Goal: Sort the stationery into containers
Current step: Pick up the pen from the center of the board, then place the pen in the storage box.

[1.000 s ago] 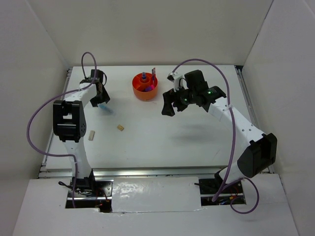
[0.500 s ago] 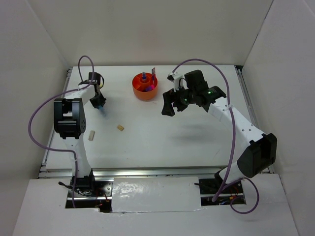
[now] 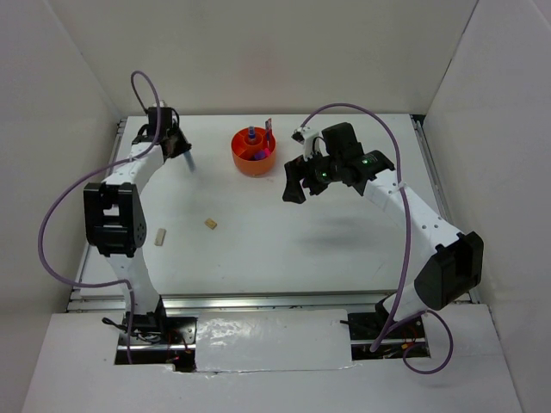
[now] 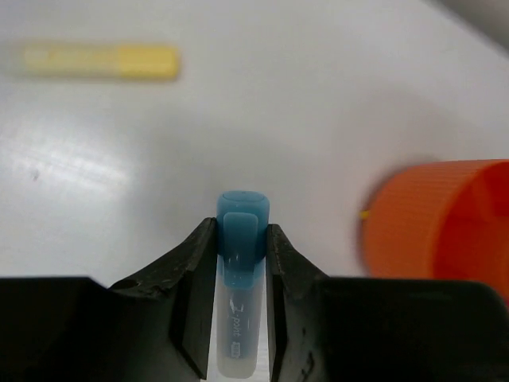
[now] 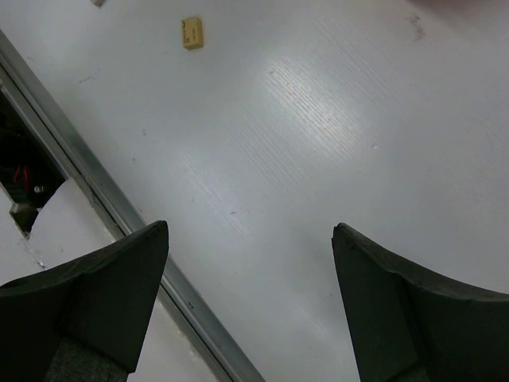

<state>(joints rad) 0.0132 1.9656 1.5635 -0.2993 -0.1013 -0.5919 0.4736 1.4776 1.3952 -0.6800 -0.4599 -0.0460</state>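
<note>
White tabletop [image 4: 318, 95] below: left gripper [image 4: 241, 231] pinches a blue-capped translucent plastic pen [image 4: 242, 267]; right gripper [image 5: 250, 231] gapes wide. Its smooth barrel (thin too) might slip free.

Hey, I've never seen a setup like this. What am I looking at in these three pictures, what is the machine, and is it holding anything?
These are two robot arms bolted at the near edge of a white table, each ending in a two-finger gripper. The wide picture comes from a camera above and behind them. The other two come from cameras on the wrists, so each shows its own dark fingers. The left gripper is clamped on a blue pen, with an orange pot and a yellow stick beyond it. The right gripper is open and holds nothing. On the table lie a tan eraser and a second eraser, and the pot already holds a few items.
</note>
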